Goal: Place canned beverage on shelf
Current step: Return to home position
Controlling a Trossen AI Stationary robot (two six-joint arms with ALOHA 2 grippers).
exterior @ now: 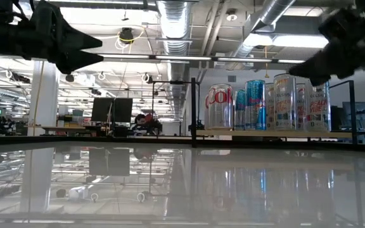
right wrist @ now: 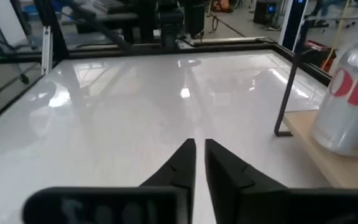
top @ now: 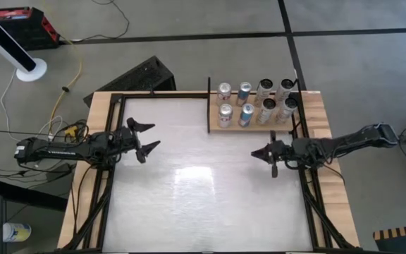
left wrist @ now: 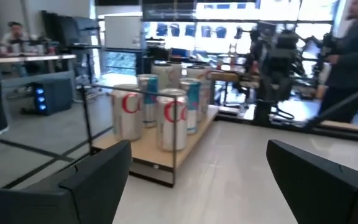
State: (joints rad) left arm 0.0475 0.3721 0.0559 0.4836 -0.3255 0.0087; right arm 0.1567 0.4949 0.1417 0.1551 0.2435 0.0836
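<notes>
Tabletop [top: 203, 201]: glossy, flat and white, mirroring the ceiling lights. The broad stretch between your two arms is open surface.
Left gripper [top: 155, 135]: it hangs above the table's left side, pointing toward the middle. Its dark, wedge-shaped fingers [left wrist: 98, 177] are spread wide apart.
Right gripper [top: 254, 152]: it hangs above the table's right side, just in front of the shelf's near edge. Its fingers [right wrist: 182, 162] are drawn together, leaving only a thin slit.
Shelf [top: 235, 128]: a light-brown wooden board with thin black posts [exterior: 193, 114] at its ends. You find it at the table's far right corner.
Cans [top: 247, 113]: eight smooth metal cylinders stand upright on the shelf in two rows of four, close together. The left pair are silver with red script, the next pair are blue, and the pale, dark-topped ones stand to the right.
Edges: narrow wooden strips [top: 99, 116] and black frame rails [top: 108, 180] run along both sides, close to your arms.
Beyond: a black crate [top: 138, 74] lies on the floor past the far left corner. A person [exterior: 146, 121] sits deep in the room.
</notes>
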